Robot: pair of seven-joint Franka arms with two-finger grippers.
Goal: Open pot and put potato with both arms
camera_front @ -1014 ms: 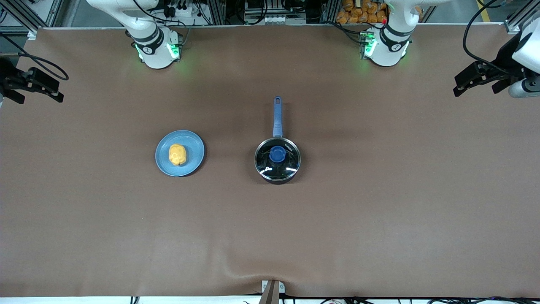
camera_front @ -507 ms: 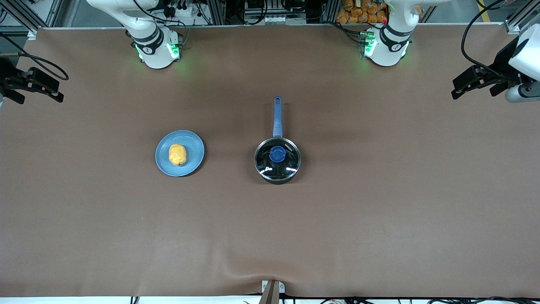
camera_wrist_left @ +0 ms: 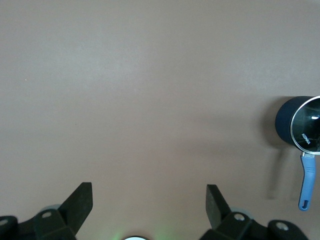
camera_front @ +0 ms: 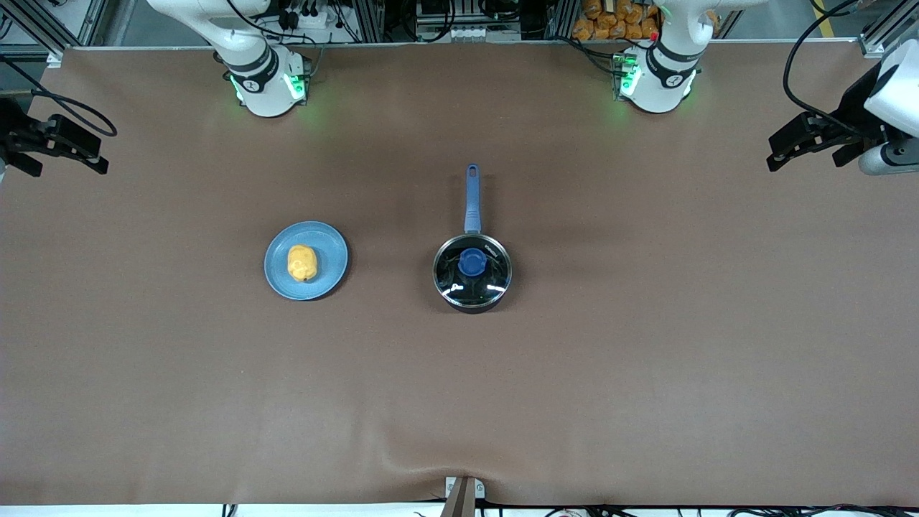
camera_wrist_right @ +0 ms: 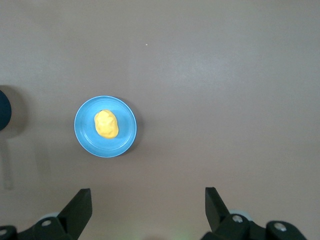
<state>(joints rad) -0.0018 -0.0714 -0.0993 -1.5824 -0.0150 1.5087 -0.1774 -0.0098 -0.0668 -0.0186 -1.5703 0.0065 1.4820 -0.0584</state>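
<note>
The black pot (camera_front: 472, 307) stands mid-table, its blue handle (camera_front: 472, 197) pointing toward the robot bases. A glass lid (camera_front: 490, 281) with a blue knob (camera_front: 472, 263) covers it. The yellow potato (camera_front: 301, 263) lies on a light-blue plate (camera_front: 332, 248) beside the pot, toward the right arm's end. My left gripper (camera_front: 803, 147) is open and empty, high over the left arm's end of the table. Its wrist view (camera_wrist_left: 149, 195) shows the pot (camera_wrist_left: 283, 122). My right gripper (camera_front: 61, 147) is open and empty over the right arm's end. Its wrist view (camera_wrist_right: 148, 197) shows the potato (camera_wrist_right: 106, 123).
The brown mat (camera_front: 646, 359) covers the whole table. A small metal bracket (camera_front: 463, 492) sits at the table edge nearest the front camera. Orange items (camera_front: 610, 18) lie off the table past the left arm's base.
My left gripper has shifted slightly toward the middle of the table. The right gripper, pot, lid and potato have not moved.
</note>
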